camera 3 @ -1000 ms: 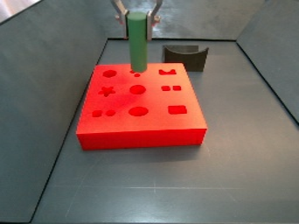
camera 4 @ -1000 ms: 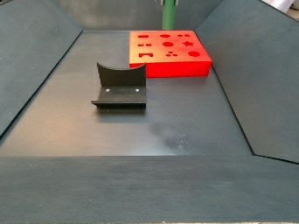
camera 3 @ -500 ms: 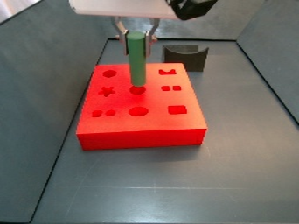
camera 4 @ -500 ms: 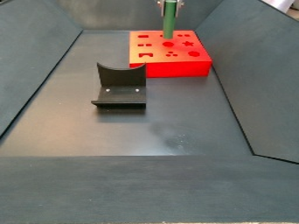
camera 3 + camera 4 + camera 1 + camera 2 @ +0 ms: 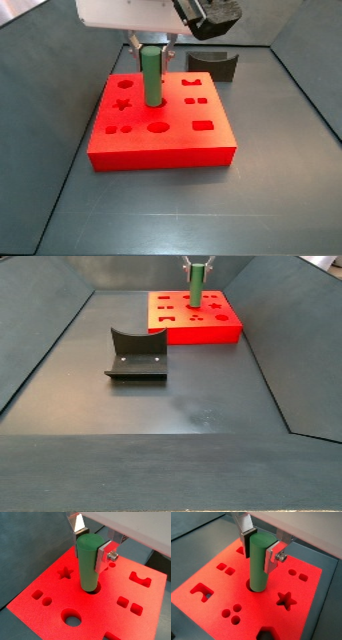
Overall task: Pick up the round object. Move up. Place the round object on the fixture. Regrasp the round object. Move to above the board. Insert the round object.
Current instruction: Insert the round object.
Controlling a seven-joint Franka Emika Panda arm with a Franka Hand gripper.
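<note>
The green round object (image 5: 88, 564) stands upright with its lower end at the edge of a round hole of the red board (image 5: 60, 599). My gripper (image 5: 92, 546) is shut on the peg's upper part; the silver fingers (image 5: 271, 556) press both sides. Both wrist views show this, and the peg (image 5: 258, 562) is over the board (image 5: 218, 597) near its middle. In both side views the peg (image 5: 154, 75) (image 5: 195, 286) is at the top of the board (image 5: 160, 140) (image 5: 201, 326) under the gripper (image 5: 155, 45). The dark fixture (image 5: 136, 353) stands apart, with nothing in its notch.
The fixture also shows behind the board in a side view (image 5: 214, 65). The grey bin floor (image 5: 160, 406) is bounded by sloped walls (image 5: 40, 346). The board has star, square, oval and round holes around the peg.
The gripper has come down with the peg. The peg's lower end has gone down to the edge of the round hole.
</note>
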